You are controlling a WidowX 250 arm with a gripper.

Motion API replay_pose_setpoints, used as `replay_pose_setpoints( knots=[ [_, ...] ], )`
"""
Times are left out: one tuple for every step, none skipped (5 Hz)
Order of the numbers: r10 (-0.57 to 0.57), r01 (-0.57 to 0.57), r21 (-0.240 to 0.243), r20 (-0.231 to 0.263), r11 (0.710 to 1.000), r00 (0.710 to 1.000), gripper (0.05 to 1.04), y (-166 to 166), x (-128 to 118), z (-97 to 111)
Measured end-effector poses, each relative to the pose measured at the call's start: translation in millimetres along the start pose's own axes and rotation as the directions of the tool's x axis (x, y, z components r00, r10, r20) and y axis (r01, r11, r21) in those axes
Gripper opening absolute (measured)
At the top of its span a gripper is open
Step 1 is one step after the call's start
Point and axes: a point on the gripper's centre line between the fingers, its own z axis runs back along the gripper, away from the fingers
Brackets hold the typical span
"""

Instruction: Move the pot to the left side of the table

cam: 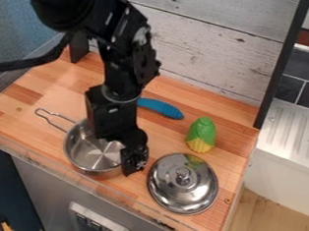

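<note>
My gripper (pixel 133 166) hangs low at the right rim of the silver pot, its black body covering part of the pot's back and right side. The metal pot (pixel 89 152) stands upright on the left half of the wooden table near the front edge, with its wire handle pointing to the back left. Its inside looks empty where it shows. The gripper is open and does not hold the rim.
A silver lid (pixel 182 184) with a knob lies just right of the gripper. Behind it is a green and yellow toy corn (pixel 200 135). A blue-handled object (pixel 162 108) lies behind the arm. The wooden table (pixel 33 98) meets a wall at the back.
</note>
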Motion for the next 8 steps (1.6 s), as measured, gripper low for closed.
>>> replay_pose_setpoints(
  knots=[
    [0.015, -0.015, 0.0, 0.029, 1.0, 0.999, 1.001, 1, 5, -16],
    [0.026, -0.025, -0.012, 0.051, 1.0, 0.998, 0.97, -1, 7, -25],
    [0.044, -0.044, -0.002, 0.033, 0.999, 0.998, 0.692, -2, 7, -32],
    [0.043, -0.043, -0.004, 0.034, 0.999, 0.998, 0.402, -2, 7, -32],
    [0.03, -0.03, -0.005, 0.037, 1.0, 0.999, 0.156, -2, 8, -31],
    [0.032, -0.032, -0.013, 0.034, 0.999, 0.999, 0.082, -4, 8, -27],
    [0.053, -0.053, -0.016, 0.029, 0.998, 0.998, 0.08, -12, 7, -24],
    [0.111, -0.111, -0.035, -0.006, 0.993, 0.994, 0.079, -26, 3, -12]
  ],
)
